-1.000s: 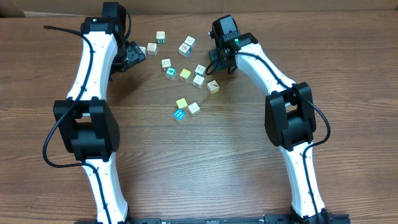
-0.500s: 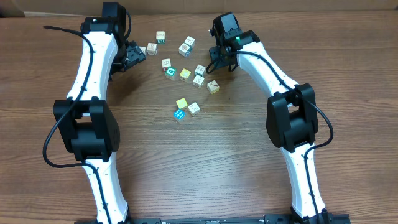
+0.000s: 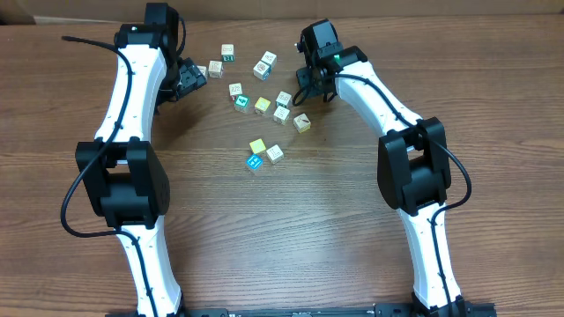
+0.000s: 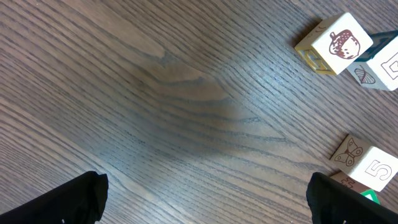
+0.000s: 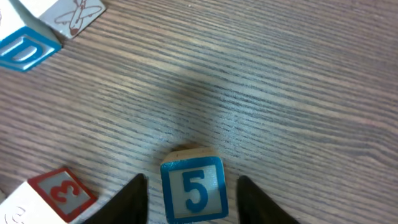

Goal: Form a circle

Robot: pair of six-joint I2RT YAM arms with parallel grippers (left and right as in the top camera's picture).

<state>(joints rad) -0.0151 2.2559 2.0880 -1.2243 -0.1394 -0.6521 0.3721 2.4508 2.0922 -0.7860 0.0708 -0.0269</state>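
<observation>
Our cubes (image 3: 262, 105) lie in a loose scatter, not a ring, on the far middle of the table (image 3: 308, 220), between the two grippers. The blue 5 cube (image 5: 194, 190) sits between the right gripper's (image 3: 310, 86) fingers with wood showing on both sides, so the jaws are released around it. From overhead we cannot pick it out. A red 3 cube (image 5: 62, 194) and a blue-lettered cube (image 5: 25, 50) are cut off at the frame edges. The left gripper (image 3: 189, 77) gapes wide, grasping nothing, near the leftmost cube (image 3: 215, 69), whose print we cannot read.

A dark wood-grain table (image 3: 264, 238) meets a tan strip (image 3: 397, 7) along its far edge
</observation>
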